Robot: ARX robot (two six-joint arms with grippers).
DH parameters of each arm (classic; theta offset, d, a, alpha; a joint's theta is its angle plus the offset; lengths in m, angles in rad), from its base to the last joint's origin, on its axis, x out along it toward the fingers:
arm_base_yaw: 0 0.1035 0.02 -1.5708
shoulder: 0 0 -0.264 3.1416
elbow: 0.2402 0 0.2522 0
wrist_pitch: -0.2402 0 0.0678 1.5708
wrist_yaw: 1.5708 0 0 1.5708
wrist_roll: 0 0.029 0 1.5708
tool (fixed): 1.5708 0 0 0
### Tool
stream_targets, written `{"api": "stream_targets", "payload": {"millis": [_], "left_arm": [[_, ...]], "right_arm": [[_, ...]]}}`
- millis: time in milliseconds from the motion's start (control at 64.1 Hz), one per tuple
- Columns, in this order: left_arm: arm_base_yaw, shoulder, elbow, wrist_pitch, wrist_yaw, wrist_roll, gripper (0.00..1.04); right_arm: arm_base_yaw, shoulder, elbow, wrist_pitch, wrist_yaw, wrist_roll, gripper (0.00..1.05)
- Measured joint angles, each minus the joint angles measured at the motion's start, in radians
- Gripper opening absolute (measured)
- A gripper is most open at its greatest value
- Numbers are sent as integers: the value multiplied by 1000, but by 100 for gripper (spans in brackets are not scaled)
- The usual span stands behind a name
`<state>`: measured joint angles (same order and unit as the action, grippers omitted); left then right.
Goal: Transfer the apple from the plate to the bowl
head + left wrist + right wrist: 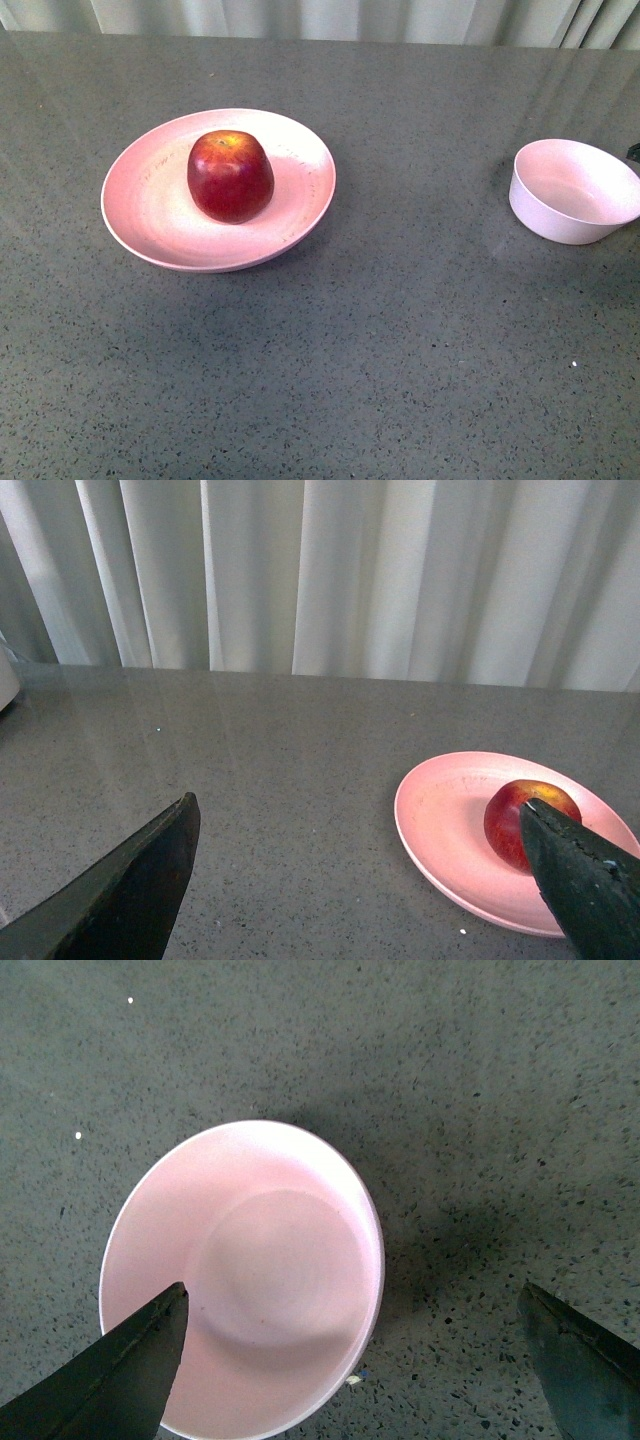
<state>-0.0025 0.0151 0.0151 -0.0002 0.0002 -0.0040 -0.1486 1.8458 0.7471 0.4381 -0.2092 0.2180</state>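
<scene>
Front view: apple (230, 176), dark red w/ yellowish patch at the stem, sits stem-up on the pink plate (150, 215), approx. at plate centre. Bowl (575, 190), small, pale pink, stands upright well apart from the plate, off the plate's right side, on the same grey speckled table (350, 350). Pale curtain (300, 18) hangs beyond the table edge behind the plate.

Left wrist view: left gripper (358, 805), fingers spread wide, is well above the table near the plate. One dark finger (590, 880) overlaps the apple in the picture; contact cannot be told.

Right wrist view: right gripper (352, 1288), fingers likewise wide apart, hangs above the bowl, away from the plate, camera looking down into the bowl's interior. Neither arm shows clearly in front view.
</scene>
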Motion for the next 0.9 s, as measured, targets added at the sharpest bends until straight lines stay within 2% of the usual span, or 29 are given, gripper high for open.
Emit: {"api": "stream_targets", "payload": {"millis": [374, 904], "left_arm": [[0, 0, 0, 0, 0, 0, 96], [0, 0, 0, 0, 0, 0, 96]], "right_arm": [[31, 92, 81, -61, 31, 1, 94], [73, 142, 153, -109, 52, 1, 16]]}}
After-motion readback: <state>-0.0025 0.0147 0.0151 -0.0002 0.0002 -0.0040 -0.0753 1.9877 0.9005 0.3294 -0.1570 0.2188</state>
